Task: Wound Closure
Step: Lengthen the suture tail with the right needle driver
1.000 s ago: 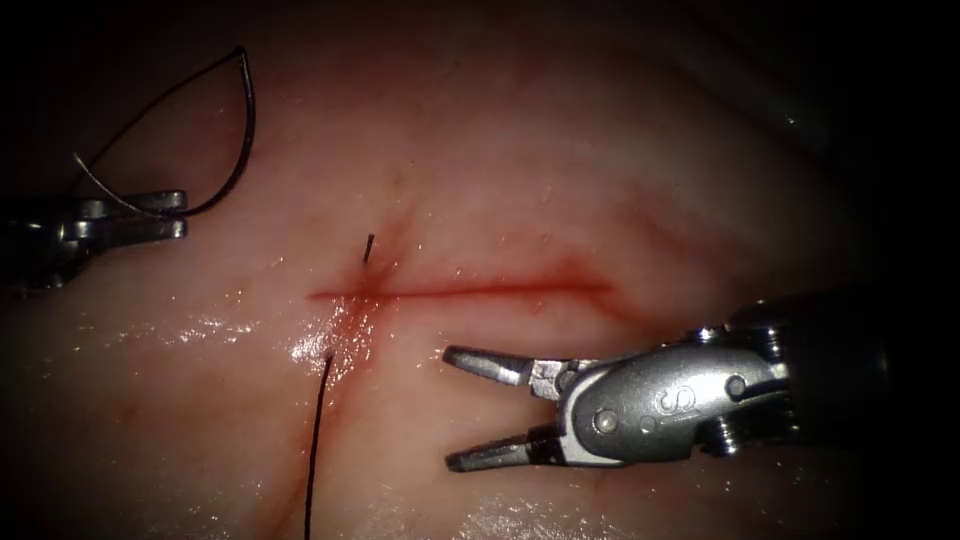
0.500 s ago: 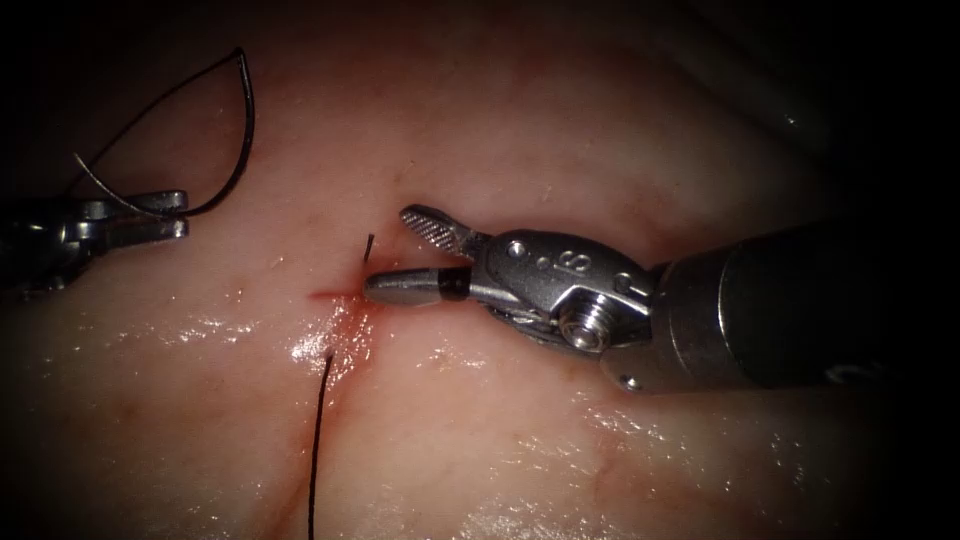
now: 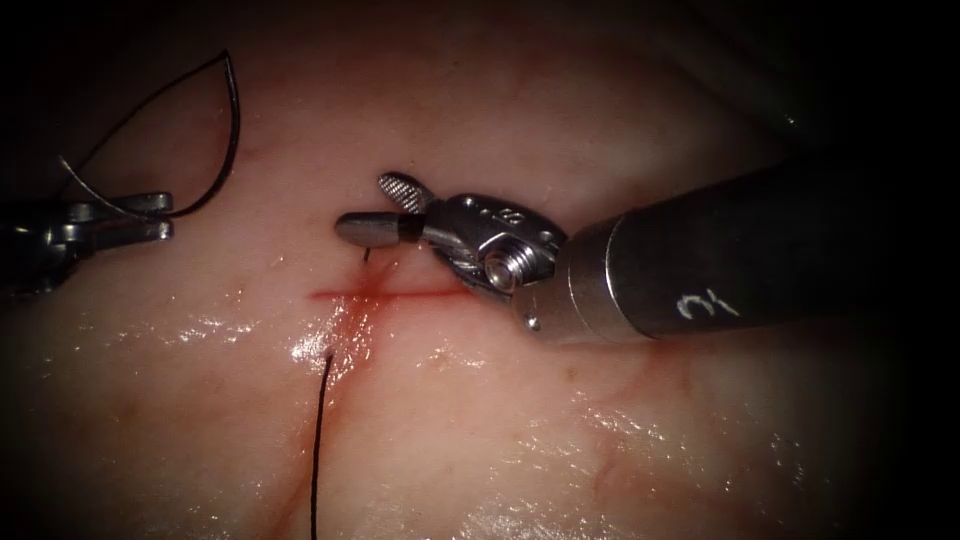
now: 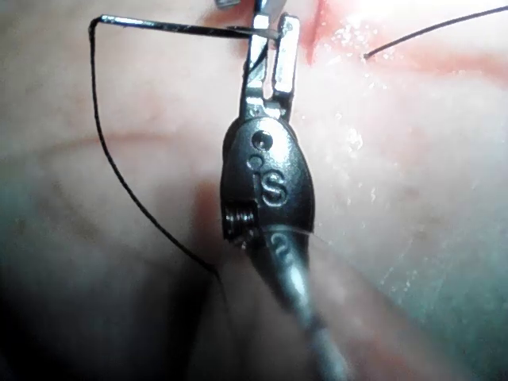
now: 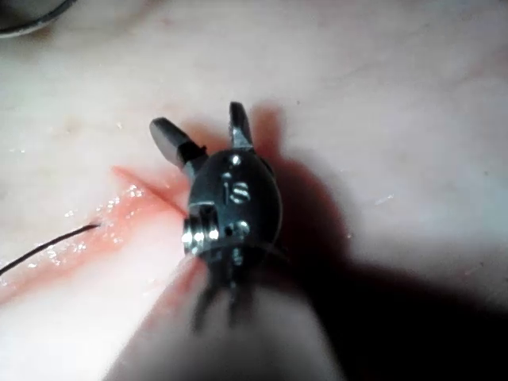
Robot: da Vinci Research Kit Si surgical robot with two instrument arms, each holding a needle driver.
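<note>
The right end effector (image 3: 375, 207), jaws parted and holding nothing, has moved up across the cut (image 3: 400, 294) to the short thread end (image 3: 367, 254) poking from the tissue (image 3: 600, 430) just above the cut's left end. To do this well, judge the jaws squarely around that stub, not the tissue (it sits just under the lower jaw). The left end effector (image 3: 150, 218), well apart on the left, is clamped on the curved needle (image 3: 225, 150) near its middle, clear of the tissue; more thread (image 3: 317, 440) trails below the cut.
</note>
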